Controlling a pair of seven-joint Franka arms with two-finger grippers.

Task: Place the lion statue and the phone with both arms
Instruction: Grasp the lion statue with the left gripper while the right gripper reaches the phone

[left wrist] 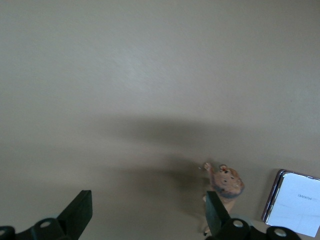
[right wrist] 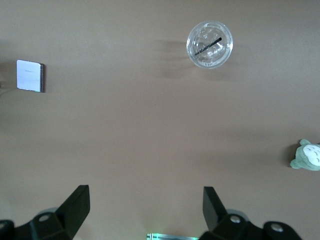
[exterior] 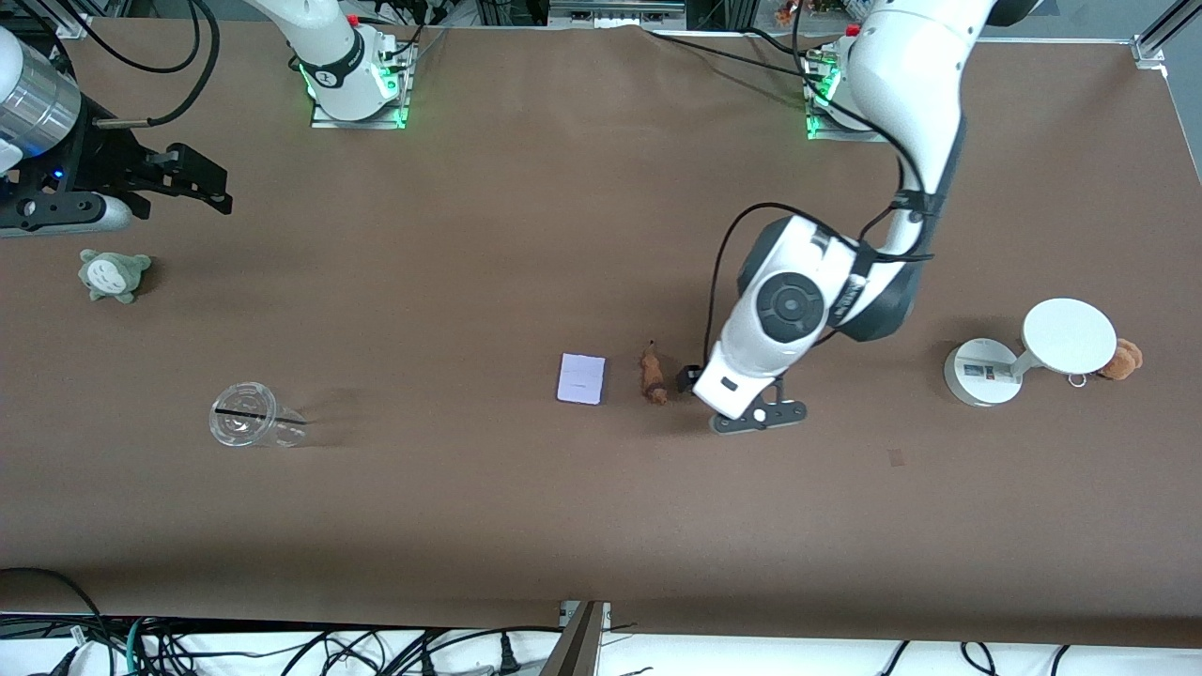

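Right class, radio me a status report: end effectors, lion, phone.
Left end effector open beside lion statue. Right end effector open, waiting above grey-green plush. Phone flat beside lion, nothing blocking.

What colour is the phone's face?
Pale lavender-white, on the phone with a darker edge; clearest in the front view.

A matt brown table covering (exterior: 470,516) lies smooth under a clear plastic cup (exterior: 246,414), a glossy pale phone (exterior: 581,378), a fuzzy grey-green plush (exterior: 113,274) and the arms' glossy white plastic shells (exterior: 793,310).
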